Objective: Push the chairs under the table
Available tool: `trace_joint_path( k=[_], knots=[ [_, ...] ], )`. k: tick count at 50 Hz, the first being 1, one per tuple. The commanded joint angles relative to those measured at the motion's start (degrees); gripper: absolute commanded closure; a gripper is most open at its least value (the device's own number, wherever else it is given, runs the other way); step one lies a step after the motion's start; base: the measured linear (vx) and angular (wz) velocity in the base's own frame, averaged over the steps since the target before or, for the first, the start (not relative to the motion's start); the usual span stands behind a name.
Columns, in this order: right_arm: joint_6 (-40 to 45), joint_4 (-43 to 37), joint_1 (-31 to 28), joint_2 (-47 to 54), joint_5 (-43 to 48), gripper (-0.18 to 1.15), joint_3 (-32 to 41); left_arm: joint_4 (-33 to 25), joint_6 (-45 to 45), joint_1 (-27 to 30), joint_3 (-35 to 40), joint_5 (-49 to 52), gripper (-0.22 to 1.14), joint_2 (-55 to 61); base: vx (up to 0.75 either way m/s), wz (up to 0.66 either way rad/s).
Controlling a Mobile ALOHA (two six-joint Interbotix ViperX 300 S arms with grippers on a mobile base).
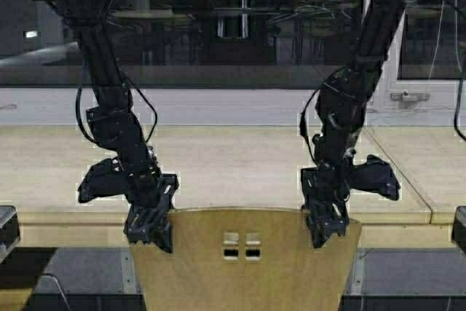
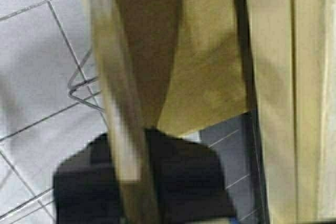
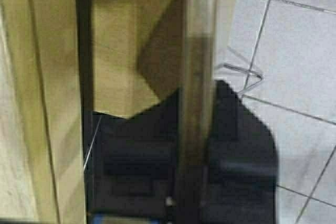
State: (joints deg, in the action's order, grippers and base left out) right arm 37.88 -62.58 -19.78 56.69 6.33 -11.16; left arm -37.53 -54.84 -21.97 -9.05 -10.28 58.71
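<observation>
The chair (image 1: 247,267) stood at the table's (image 1: 218,165) near edge, the left gripper (image 1: 151,225) and right gripper (image 1: 324,225) each clenched on a top corner of its back.

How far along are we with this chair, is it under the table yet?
Done: both tools are on the chair's back, the left tool at its left top corner, the right tool at its right, each straddling the top edge. In hand: the chair sits centred against the table, its seat partly beneath the top in the wrist views. Left: letting go.
</observation>
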Motion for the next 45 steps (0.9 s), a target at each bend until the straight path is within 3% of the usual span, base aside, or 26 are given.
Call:
trace_joint_path(
  k=[1,8,15,20,25,34,45],
  knots=[
    [-4.13,1.76,2.64,-0.7,0.26,0.91,2.81,0.62,2.99,-0.18,-0.09,-0.97,0.88,-3.78,0.02,-0.01],
    [-4.75,3.16,2.64,-0.79,-0.88,0.83,2.81,0.26,2.72,-0.18,-1.05,-0.97,0.87,-4.31,0.01,-0.01],
    [-5.27,4.13,2.72,-1.05,-1.93,0.52,2.29,-0.97,2.64,-0.18,-2.2,-1.76,0.82,-5.1,0.0,0.0],
    [-6.33,8.26,3.08,-2.64,-1.85,0.23,1.05,-0.18,3.16,-0.18,-3.87,-2.99,0.66,-6.5,0.0,0.0],
    [-6.15,11.16,3.25,-4.48,-0.35,0.06,-0.62,0.97,3.16,-0.18,-5.89,-5.98,0.38,-8.09,0.0,0.0],
    [-5.27,10.28,3.78,-5.98,1.32,0.04,-2.64,1.93,3.08,-0.18,-8.0,-12.22,-0.09,-10.37,0.01,0.0],
    [-4.92,10.28,3.69,-7.82,0.97,0.04,-6.77,2.11,2.81,-0.18,-11.95,-12.92,-0.1,-13.97,-0.01,0.0]
  ],
)
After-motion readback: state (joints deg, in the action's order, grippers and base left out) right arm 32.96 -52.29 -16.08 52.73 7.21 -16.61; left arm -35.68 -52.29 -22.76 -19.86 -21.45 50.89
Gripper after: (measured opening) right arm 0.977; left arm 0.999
